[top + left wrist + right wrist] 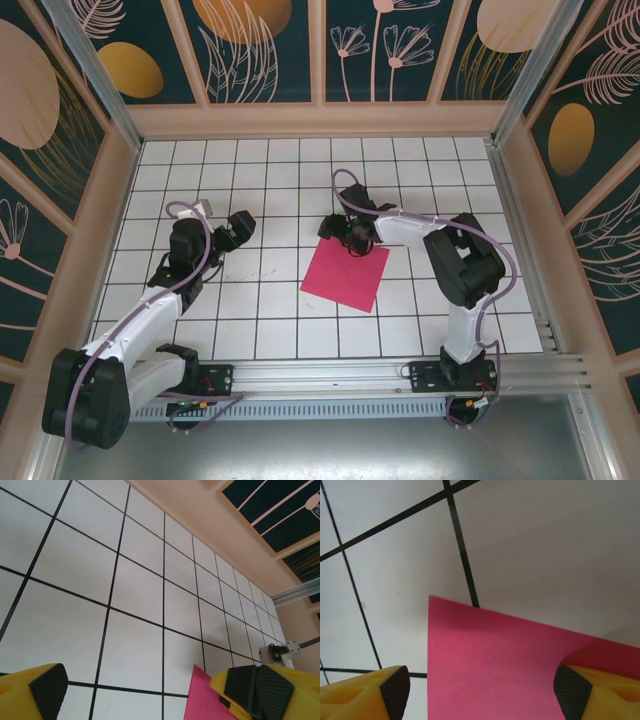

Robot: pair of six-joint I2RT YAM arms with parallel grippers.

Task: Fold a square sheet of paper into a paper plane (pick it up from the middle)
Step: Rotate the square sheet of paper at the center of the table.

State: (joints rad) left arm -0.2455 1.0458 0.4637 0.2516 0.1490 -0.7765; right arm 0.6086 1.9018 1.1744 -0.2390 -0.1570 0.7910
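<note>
The right pincer (350, 240) stands apart. In its wrist view the 2 black pads (395, 690) sit at 7 and 5 o'clock with the square sheet of paper (510, 665) spread between them. The 7 o'clock pad is off the sheet, over bare white tile. The 5 o'clock pad is over the pink surface, where a darker curve may be a lift or a shadow; I cannot tell which. One corner of the sheet points toward 11 o'clock, just past a black grid line.

From above, this pincer hangs over the 12 o'clock edge of the sheet (345, 275). The sheet lies flat and unfolded, magenta side up, near the middle of the counter (260, 300), turned slightly against the grid.

The left pincer (240, 225) is also apart, its yellow fingers (30, 695) wide at the bottom of its wrist view. It is well clear of the sheet, off toward the sheet's 10 o'clock. A pink corner of the sheet (202, 700) shows at 5 o'clock in that view.
</note>
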